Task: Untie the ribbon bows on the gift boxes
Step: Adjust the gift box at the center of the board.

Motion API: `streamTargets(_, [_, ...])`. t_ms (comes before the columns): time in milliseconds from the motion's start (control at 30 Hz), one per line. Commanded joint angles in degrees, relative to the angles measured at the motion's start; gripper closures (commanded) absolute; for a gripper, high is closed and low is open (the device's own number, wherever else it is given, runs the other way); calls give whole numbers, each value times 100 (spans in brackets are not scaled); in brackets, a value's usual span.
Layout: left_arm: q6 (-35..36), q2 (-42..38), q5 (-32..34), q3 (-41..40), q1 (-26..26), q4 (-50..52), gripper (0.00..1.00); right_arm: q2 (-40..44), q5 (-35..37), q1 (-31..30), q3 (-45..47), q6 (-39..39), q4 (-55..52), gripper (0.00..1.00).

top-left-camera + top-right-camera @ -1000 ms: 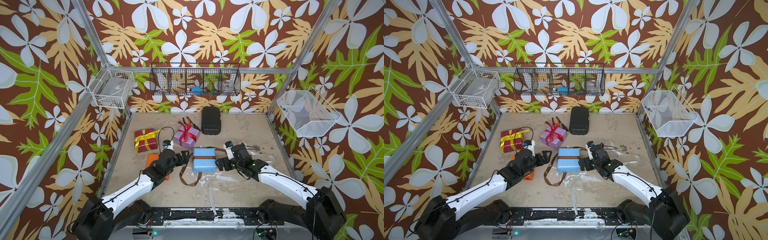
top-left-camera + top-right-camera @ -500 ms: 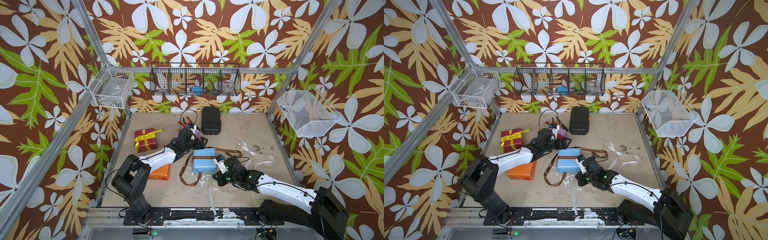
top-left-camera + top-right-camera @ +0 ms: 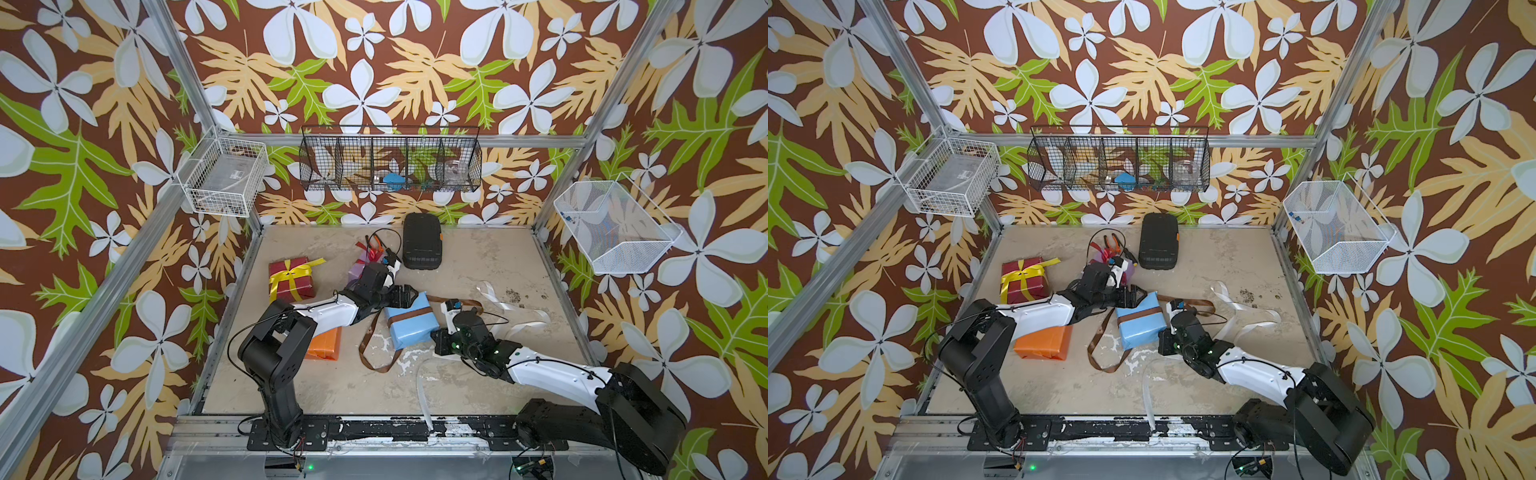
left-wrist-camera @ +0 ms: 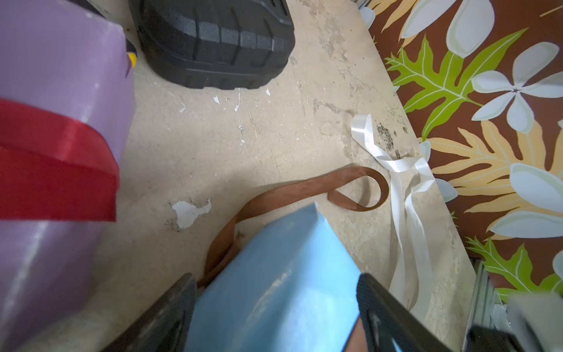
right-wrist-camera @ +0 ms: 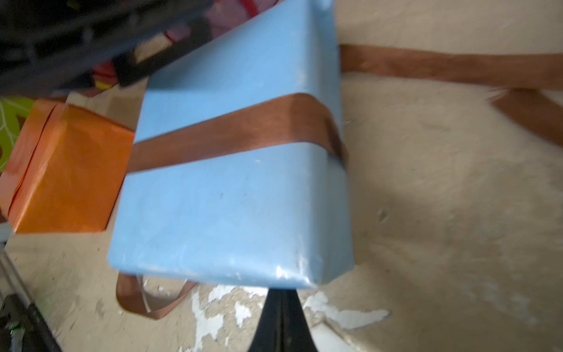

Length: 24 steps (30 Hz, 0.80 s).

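Markings: the label on the clear item in the white wire basket (image 3: 226, 178) is too small to read; the orange tab on the black ribbed case (image 3: 422, 241) is likewise illegible.

Task items: the light blue box (image 3: 415, 334) lies mid-table (image 3: 478, 374), turned corner-on toward the back wall; one band of brown ribbon (image 3: 409, 314) crosses its top, and the ribbon ends lie slack on the table at both sides. The white ribbon (image 3: 511, 309) lies loose to the right of this box. The orange box (image 3: 326, 345) lies front left, bare, partly under the left arm. The dark red box (image 3: 291, 282) stands back left, its yellow ribbon (image 3: 297, 270) tied in a bow. The lilac box (image 4: 54, 76), banded by red ribbon (image 4: 54, 158), stands behind the left wrist, near the case.

Tools: the left gripper (image 3: 405, 295) is at the blue box's far corner; its fingers (image 4: 170, 307) stand wide on either side and the box fills the gap; whether they clamp it cannot be told. The right gripper (image 5: 280, 304) is fully closed, with nothing seen between the jaws, just short of the box's near corner.

Change: half a second ago the left gripper was over the blue box's far edge and the box lay square to the table edge; one second ago the right gripper stood open at the box's right side.
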State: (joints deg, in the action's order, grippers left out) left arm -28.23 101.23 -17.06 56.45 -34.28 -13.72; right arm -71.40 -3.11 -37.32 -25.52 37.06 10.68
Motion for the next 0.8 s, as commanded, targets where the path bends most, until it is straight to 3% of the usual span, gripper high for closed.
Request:
streamTargets(0, [-280,-147,-291,-270,-21,-46,18,-21,217,219,-27,-53,462,97])
streamTargets(333, [-836,-986,-286,-1334,-105,-411,18,-561,325,612,-873,-647,-341,91])
streamTargets(467, [-821,-1293,101,-1512,-105,-329,17,-216,486,628,-1141,-978,-1051,79])
streamTargets(567, [-757,-1321,283,-1557,-105,-302,17,15,42,621,-1348,-1166,-1379,64])
streamTargets(667, [-652,-1219,450,-1558,-106,-261,18,-83,-433,485,-1735,-1139,-1744,57])
streamTargets(767, [-532,-1117,549,-1583,-105,-246,20,-405,-322,132,-2228,-1182,-2232,49])
